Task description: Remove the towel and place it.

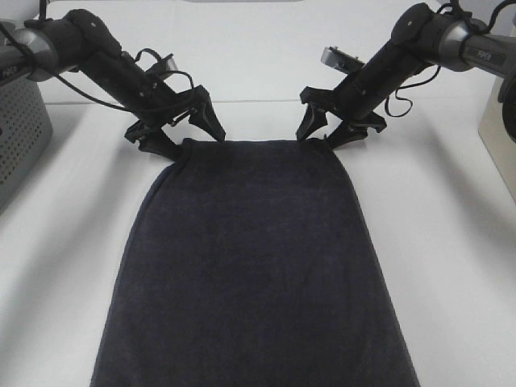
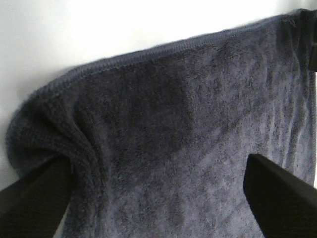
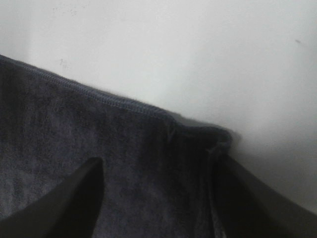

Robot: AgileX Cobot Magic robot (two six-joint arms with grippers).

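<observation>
White table [image 1: 451, 266] carries the dark towel [image 1: 254, 274], spread flat down its middle; a grey perforated basket [image 1: 20, 137] stands at the left. Left gripper [image 1: 185, 133] and right gripper [image 1: 329, 133] straddle the towel's far corners, both with jaws spread

Matte-black arms [image 1: 113, 64] w/ black upper links [image 1: 32, 44], looped black cables [image 1: 153, 58] — left claw [image 1: 193, 142], right claw [image 1: 322, 139], pointed black fingers [image 1: 211, 121]

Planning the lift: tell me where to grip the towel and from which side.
Its two far corners, from the far side: the towel lies flat, so only the hemmed edge can be pinched. The left gripper and right gripper straddle them, open.
</observation>
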